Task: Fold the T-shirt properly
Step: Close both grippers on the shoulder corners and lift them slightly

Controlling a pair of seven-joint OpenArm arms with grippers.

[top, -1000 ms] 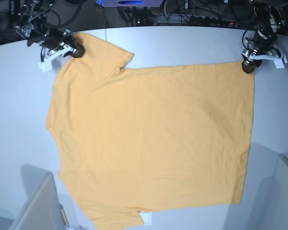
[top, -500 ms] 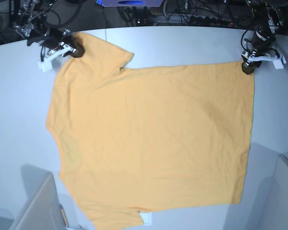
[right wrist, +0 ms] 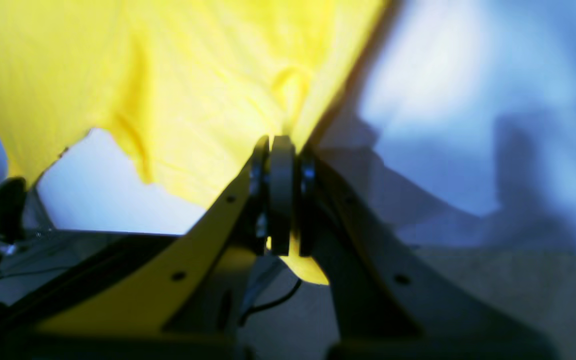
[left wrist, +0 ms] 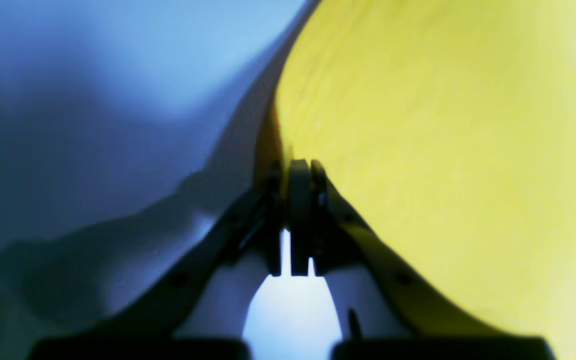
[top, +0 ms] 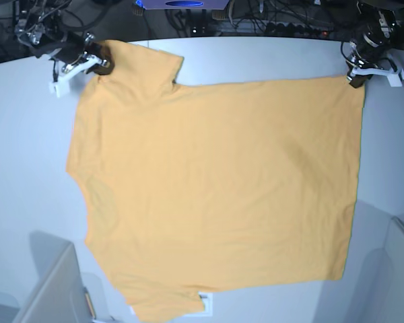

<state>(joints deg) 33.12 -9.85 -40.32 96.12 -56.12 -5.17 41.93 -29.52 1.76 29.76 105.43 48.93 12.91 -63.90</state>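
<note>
Lying spread nearly flat across the white counter [top: 27, 155], plain side up, the yellow-orange T-shirt [top: 215, 188] covered most of the base view. Its collar end faced that view's left, hem on the right, one sleeve [top: 145, 67] at the far edge and the other [top: 158, 303] at the near edge. Left gripper [top: 355, 78] was at the far hem corner, on the base view's right; in its wrist view the jaws were pressed together with the shirt's edge [left wrist: 280, 145] pinched right at the tips. Right gripper [top: 102, 66] was at the far sleeve by the shoulder, on the base view's left; its wrist view showed the jaws closed tight on a bunched bit of fabric [right wrist: 288, 95], cloth hanging on both sides of the tips. Fabric between the two grippers ran fairly taut along the far edge, light wrinkles over the body. A grey bin corner [top: 50, 289] sat near the bottom left, another [top: 400, 269] at the bottom right. Cables and gear [top: 256, 17] were behind the counter.
</note>
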